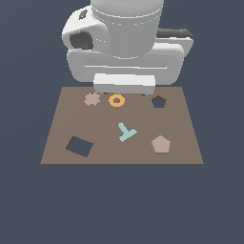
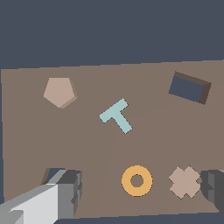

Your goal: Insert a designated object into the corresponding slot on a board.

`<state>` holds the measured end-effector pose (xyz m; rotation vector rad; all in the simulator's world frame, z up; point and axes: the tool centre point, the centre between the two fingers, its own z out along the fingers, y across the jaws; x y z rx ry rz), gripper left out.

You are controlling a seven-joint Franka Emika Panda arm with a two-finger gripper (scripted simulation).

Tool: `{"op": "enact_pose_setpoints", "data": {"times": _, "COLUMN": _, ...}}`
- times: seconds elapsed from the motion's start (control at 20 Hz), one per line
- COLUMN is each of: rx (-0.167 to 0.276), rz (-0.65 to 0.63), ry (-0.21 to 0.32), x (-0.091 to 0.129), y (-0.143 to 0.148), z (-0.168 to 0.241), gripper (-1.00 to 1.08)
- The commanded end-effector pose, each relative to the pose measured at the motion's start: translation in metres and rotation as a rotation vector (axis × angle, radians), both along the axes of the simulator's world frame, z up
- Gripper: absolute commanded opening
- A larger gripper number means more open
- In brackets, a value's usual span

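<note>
The pinkish-tan pentagon block (image 1: 161, 144) (image 2: 59, 92) lies flat on the brown board (image 1: 109, 155) (image 2: 170, 131), near the front at the exterior view's right. The dark pentagon slot (image 1: 158, 101) is near the board's far edge, directly behind the block. In the wrist view only a sliver of the slot (image 2: 51, 173) shows behind one finger. My gripper (image 1: 125, 93) (image 2: 138, 187) hangs open above the far edge, over the orange ring and well away from the block. Nothing is held between its fingers (image 2: 65, 192).
An orange ring (image 1: 116, 100) (image 2: 137, 180) and a tan cross piece (image 1: 92, 99) (image 2: 185, 181) lie near the far edge. A light-blue T piece (image 1: 127, 131) (image 2: 117, 116) lies mid-board. A dark rectangular cut-out (image 1: 79, 146) (image 2: 189, 87) is at the front, exterior view's left.
</note>
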<state>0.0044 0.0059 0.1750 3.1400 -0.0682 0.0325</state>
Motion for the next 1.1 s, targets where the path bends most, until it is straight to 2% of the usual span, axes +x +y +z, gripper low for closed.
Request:
{"op": "enact_pose_setpoints", "data": {"times": 0.0, "rx": 0.000, "rz": -0.015, "ry": 0.002, "x": 0.003, "y": 0.007, "z": -0.007, "gripper": 1.00}}
{"op": "enact_pose_setpoints", "data": {"times": 0.35, "rx": 0.001, "rz": -0.089, "ry": 0.006, "x": 0.021, "y": 0.036, "z": -0.037, "gripper": 1.00}}
{"op": "enact_pose_setpoints", "data": {"times": 1.05, "rx": 0.003, "rz": -0.261, "ry": 0.017, "x": 0.072, "y": 0.095, "z": -0.106, "gripper": 1.00}}
